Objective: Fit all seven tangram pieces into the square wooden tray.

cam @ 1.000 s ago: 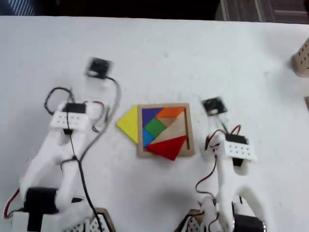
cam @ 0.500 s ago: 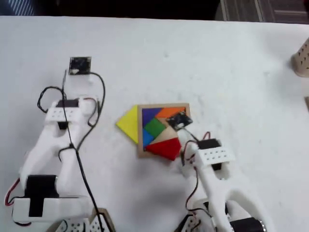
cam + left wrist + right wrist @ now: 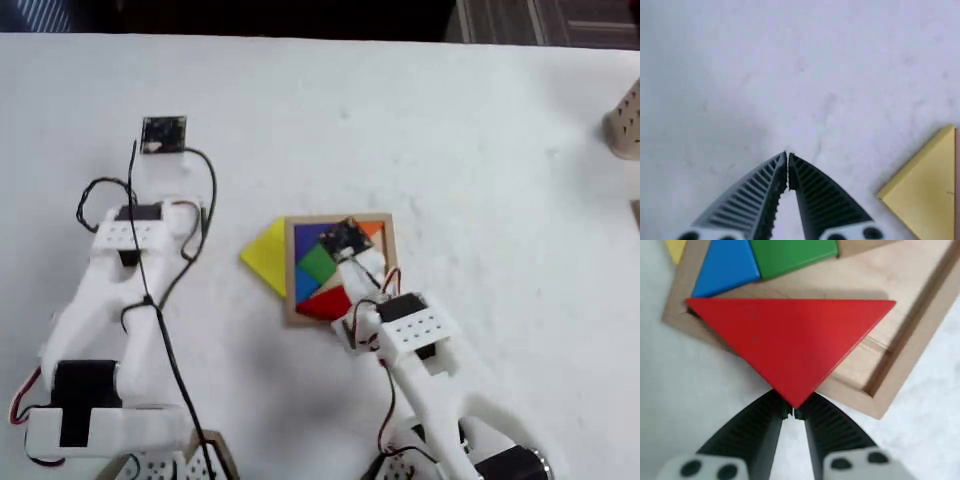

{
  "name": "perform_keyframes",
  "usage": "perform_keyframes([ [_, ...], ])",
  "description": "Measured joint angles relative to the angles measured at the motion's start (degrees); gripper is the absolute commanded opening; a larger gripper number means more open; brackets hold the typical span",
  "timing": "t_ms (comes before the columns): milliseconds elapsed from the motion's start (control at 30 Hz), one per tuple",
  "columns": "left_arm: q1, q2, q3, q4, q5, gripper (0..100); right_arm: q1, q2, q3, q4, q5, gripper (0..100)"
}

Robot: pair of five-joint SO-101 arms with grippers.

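The square wooden tray sits mid-table holding purple, green, blue and orange pieces. The red triangle lies across the tray's near rim, one corner hanging outside. My right gripper is shut, its fingertips touching that corner. In the high view the right arm leans over the tray's near right part, beside the red triangle. The yellow triangle lies on the table against the tray's left side. My left gripper is shut over bare table, left of the yellow triangle.
The left arm stands well left of the tray with its cable looped beside it. A tan pegged object sits at the right table edge. Open white table lies behind and to the right of the tray.
The right arm swung left from beside the tray to over its near edge, meeting the red triangle's corner. The left arm drew back to the left, then stayed still.
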Motion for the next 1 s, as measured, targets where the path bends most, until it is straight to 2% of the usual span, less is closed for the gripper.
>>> perform_keyframes([
  [367, 0.0, 0.0, 0.0, 0.0, 0.0, 2, 3.9, -0.2, 0.1, -14.2, -0.8, 1.8],
  [700, 0.0, 0.0, 0.0, 0.0, 0.0, 2, 4.0, -0.2, -2.5, -17.0, -0.8, 1.8],
  [1000, 0.0, 0.0, 0.0, 0.0, 0.0, 2, 4.0, -0.2, -2.6, -25.5, -0.9, 1.8],
])
